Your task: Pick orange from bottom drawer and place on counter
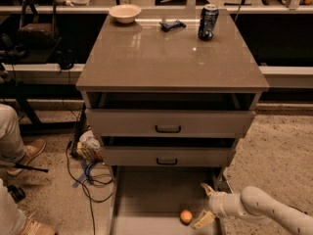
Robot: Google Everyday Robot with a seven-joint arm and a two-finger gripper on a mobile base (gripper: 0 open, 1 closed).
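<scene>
- Camera view looks down on a drawer cabinet from the front; the counter (161,58) fills the upper middle of the frame.
- On the counter's far edge: a cream bowl (125,12) at the left, a small dark object (173,25) in the middle and a soda can (208,22) standing upright at the right. All three stand apart from one another.
- Below the counter, the top drawer (122,123) and middle drawer (127,156) are each pulled out a little; both have a black handle.
- The bottom drawer (146,190) is pulled out farthest, a flat tray running down to the lower edge of the frame.
- The orange (186,216) lies on the floor of the bottom drawer, towards its front right, low in the frame.
- The gripper (205,205) is at the lower right, over the right side of the bottom drawer, on a white arm (264,207) that comes in from the lower right corner.
- Its two fingers are spread wide, one pointing up-left and one down-left, and they hold nothing.
- The orange sits just left of the lower finger (203,221), outside the gap; I cannot tell whether they touch.
- Left of the cabinet, loose cables (90,173) lie on the speckled floor, and a person's leg and shoe (14,141) show at the left edge.
</scene>
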